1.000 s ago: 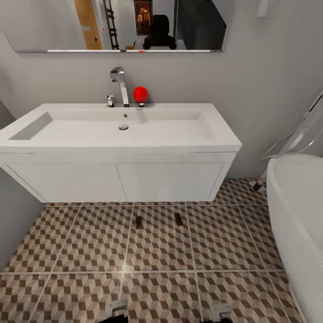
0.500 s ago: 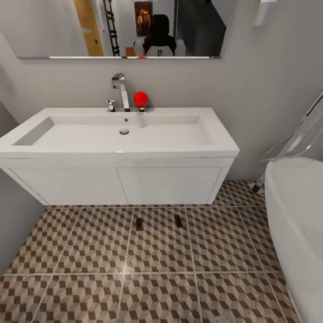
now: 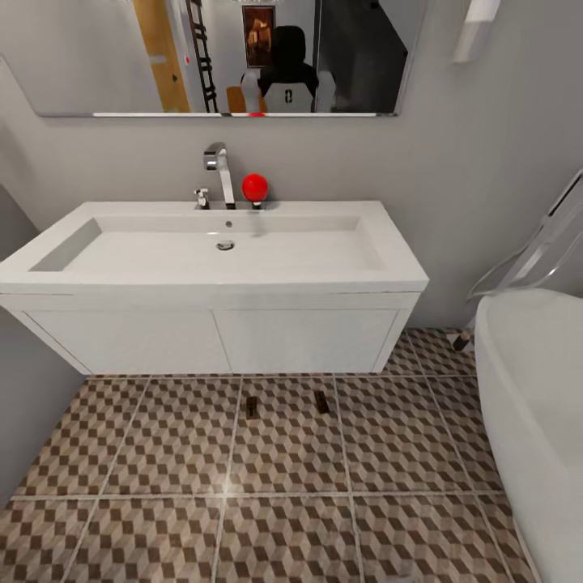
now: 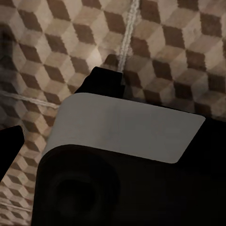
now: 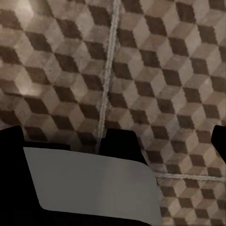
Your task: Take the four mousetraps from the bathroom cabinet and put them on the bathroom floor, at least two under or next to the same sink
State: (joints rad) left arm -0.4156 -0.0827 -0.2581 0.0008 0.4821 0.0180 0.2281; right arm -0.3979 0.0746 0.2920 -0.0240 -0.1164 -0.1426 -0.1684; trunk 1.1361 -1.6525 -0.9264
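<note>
— Where are your mousetraps?
— Two mousetraps [image 3: 252, 407] [image 3: 322, 402] lie on the bathroom floor [image 3: 162, 453], just in front of the sink [image 3: 219, 251].
— And your claws?
— Over tiles; both are wide open.

A wide frameless wall mirror [image 3: 97, 65] hangs at the far wall. A glossy red ball [image 3: 255, 186] sits just right of the angular chrome tap [image 3: 217, 172]. A white oval bathtub [image 3: 534, 405] fills the near right.
</note>
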